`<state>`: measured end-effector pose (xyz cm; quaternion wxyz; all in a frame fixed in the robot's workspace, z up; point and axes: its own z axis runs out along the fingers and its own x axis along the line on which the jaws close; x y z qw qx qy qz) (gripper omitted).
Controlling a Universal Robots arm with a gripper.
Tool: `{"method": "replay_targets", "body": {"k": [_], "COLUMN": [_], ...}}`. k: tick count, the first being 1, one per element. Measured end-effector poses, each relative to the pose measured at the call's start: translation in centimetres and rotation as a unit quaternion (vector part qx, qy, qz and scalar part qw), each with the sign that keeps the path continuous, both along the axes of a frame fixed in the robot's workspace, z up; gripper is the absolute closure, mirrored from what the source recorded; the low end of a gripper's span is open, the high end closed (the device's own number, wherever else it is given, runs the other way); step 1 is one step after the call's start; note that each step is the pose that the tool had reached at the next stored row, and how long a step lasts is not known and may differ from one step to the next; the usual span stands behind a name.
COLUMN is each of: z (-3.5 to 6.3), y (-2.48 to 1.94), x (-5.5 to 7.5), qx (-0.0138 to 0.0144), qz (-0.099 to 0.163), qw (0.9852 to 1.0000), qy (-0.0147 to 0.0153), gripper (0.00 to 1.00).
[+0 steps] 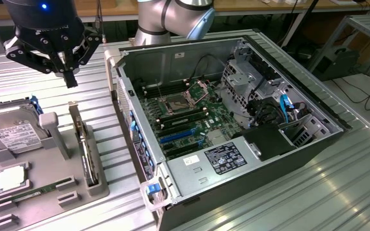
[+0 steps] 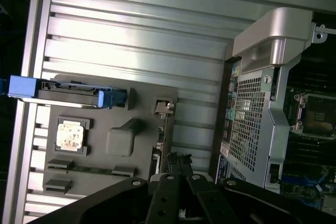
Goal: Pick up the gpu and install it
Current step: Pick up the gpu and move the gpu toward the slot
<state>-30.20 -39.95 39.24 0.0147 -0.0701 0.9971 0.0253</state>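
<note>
The arm's (image 1: 172,19) fingers (image 1: 69,78) were pressed together and pinched nothing. In the exterior view they hung over the far end of a grey holder (image 1: 98,190) on the ribbed tabletop (image 1: 339,192), close above the gpu (image 1: 85,147) but apart from it.

The gpu stood on its long edge in a slot along the holder's side nearest the case (image 1: 313,139), not yet lifted. The case lay open on the exterior view's right, with its motherboard (image 1: 185,120) exposed and a black box (image 1: 271,142) beside it.

On the holder, to the exterior view's left of the gpu, a drive (image 1: 11,134) with a white label sat in a blue bracket. A square chip (image 1: 11,178) lay nearer the camera, and a thin RAM stick (image 1: 40,191) lay flat nearer still.

In the wrist view the fingers (image 2: 172,167) met at their tips just over the gpu (image 2: 159,148), which was seen edge-on in its slot. The drive (image 2: 68,94), chip (image 2: 70,135) and RAM stick (image 2: 89,170) lay across the holder (image 2: 121,142), and the perforated wall of the case (image 2: 247,119) stood on the gpu's other side
</note>
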Motion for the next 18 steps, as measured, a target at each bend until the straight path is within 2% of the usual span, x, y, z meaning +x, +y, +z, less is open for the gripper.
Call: {"method": "replay_targets", "body": {"k": [2,5,8,9,10,12,18], "z": [0.01,0.01,0.01,0.01,0.01,0.01,0.02], "y": [0.00,0.00,0.00,0.00,0.00,0.05,0.03], "x": [0.09,0.27,0.38,0.41,0.44,0.53,0.68], "qx": [0.0000,0.0000,-0.0001,-0.0001,-0.0001,-0.0003,-0.0002], "qz": [0.000,0.000,0.000,0.000,0.000,0.000,-0.006], "qw": [1.0000,1.0000,1.0000,1.0000,1.0000,1.0000,1.0000], "qy": [0.0000,0.0000,0.0000,0.0000,0.0000,0.0000,0.0000], "gripper": [0.89,0.70,0.64,0.52,0.52,0.40,0.40]}}
